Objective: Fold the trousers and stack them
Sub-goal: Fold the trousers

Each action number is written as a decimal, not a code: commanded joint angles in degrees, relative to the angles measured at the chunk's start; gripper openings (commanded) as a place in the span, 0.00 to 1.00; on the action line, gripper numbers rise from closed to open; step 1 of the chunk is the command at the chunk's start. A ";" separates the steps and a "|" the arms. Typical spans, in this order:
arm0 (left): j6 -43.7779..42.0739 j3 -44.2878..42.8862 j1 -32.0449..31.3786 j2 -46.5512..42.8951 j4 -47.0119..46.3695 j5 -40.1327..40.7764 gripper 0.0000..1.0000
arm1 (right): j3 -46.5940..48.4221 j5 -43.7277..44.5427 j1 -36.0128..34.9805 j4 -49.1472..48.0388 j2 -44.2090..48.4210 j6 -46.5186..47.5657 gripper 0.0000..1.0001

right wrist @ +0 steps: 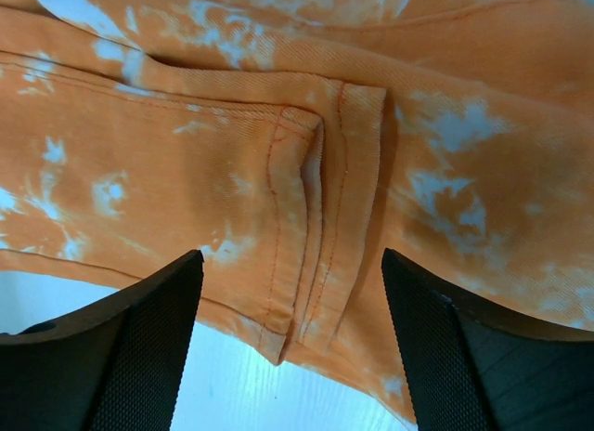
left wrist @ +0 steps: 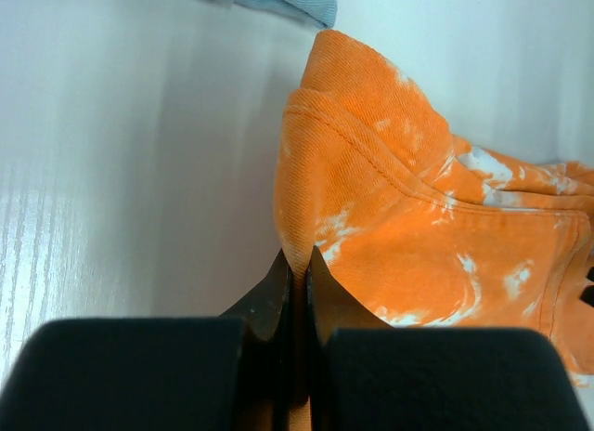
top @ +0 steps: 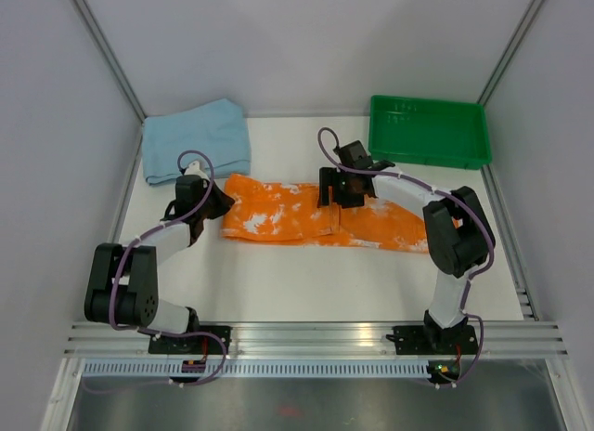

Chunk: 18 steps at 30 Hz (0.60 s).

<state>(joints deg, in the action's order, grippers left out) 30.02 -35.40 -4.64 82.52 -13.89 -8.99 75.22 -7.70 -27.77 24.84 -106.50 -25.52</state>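
The orange trousers with white spots lie flat on the tabletop, nearer its far edge. The left hand is closed on their left end and pinches the cloth. The right hand is wide open over a stitched fold. A folded light blue garment lies at the far left corner, and a green tray at the far right corner.
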 commanded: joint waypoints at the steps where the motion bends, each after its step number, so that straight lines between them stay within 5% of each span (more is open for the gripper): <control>1: 1.18 -1.08 0.16 -0.17 -4.83 0.91 0.02 | -0.51 -1.44 -0.71 -0.67 -1.96 -0.50 0.83; 8: 1.53 -1.07 0.16 1.24 -6.50 1.52 0.02 | -4.81 -1.78 -0.88 -1.99 -0.73 -1.37 0.69; 11: 1.53 -1.52 0.16 2.47 -6.59 1.52 0.02 | -6.40 -3.28 -0.97 -4.09 -1.25 -2.60 0.40; 14: 1.27 -1.96 0.16 3.17 -6.33 1.35 0.02 | -6.14 -3.63 -1.32 -4.71 -1.78 -4.10 0.00; 18: 0.22 -2.48 0.16 3.26 -5.36 2.49 0.02 | -5.70 -1.10 -1.50 -3.22 -0.47 -5.68 0.00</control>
<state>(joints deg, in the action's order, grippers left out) 30.41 -35.33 -4.62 85.54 -16.40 -8.49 69.17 -9.76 -28.47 22.76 -108.60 -28.84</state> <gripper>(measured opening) 0.054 0.011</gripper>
